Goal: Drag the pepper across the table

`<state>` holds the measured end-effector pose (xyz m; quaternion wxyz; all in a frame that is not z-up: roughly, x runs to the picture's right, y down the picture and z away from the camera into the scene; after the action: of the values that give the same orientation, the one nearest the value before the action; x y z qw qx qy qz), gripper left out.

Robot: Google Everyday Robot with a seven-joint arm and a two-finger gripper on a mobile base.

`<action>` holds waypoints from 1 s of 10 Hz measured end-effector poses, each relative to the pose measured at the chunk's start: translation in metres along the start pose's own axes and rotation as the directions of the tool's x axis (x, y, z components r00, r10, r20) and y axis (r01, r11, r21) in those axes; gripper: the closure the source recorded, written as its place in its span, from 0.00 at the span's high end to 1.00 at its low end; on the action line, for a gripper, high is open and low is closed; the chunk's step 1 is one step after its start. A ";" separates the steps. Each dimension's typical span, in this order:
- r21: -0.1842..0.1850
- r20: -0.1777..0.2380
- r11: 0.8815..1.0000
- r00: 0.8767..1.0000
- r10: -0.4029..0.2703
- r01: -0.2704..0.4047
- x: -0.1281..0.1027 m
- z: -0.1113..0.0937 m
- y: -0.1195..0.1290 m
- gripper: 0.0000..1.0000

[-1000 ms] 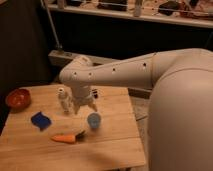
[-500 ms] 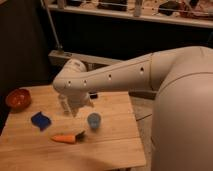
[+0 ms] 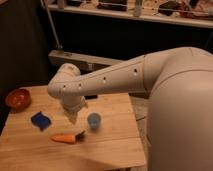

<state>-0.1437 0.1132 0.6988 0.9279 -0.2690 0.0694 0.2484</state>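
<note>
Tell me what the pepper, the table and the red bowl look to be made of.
The pepper looks like smooth moulded plastic: even orange, dark green stem, likely a toy. The table looks like light matt wood, with visible plank seams. The red bowl seems to be plastic, evenly coloured, though ceramic is possible. The gripper hangs over the table near the pepper's stem end.

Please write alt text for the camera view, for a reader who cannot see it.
A white robot arm reaches over a wooden table, its gripper hanging close to an orange pepper without touching it. A wavy blue piece lies to the gripper's left, a blue cup to its right, and a red bowl sits farther left.
</note>
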 end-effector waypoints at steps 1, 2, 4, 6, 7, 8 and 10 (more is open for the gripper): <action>0.003 0.020 0.998 0.998 -0.057 0.057 -0.010 0.007 0.004 0.65; 0.001 0.033 0.997 0.996 -0.080 0.080 -0.017 0.014 0.009 0.65; -0.015 0.044 0.994 0.993 -0.110 0.111 -0.028 0.035 0.026 0.65; -0.011 0.038 0.992 0.991 -0.127 0.127 -0.031 0.046 0.036 0.65; -0.010 0.040 0.992 0.991 -0.127 0.128 -0.031 0.046 0.036 0.65; -0.010 0.039 0.992 0.991 -0.126 0.127 -0.031 0.046 0.035 0.65; -0.011 0.039 0.992 0.991 -0.127 0.128 -0.032 0.046 0.036 0.65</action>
<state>-0.1894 0.1511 0.7294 0.9412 -0.2744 0.0324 0.1942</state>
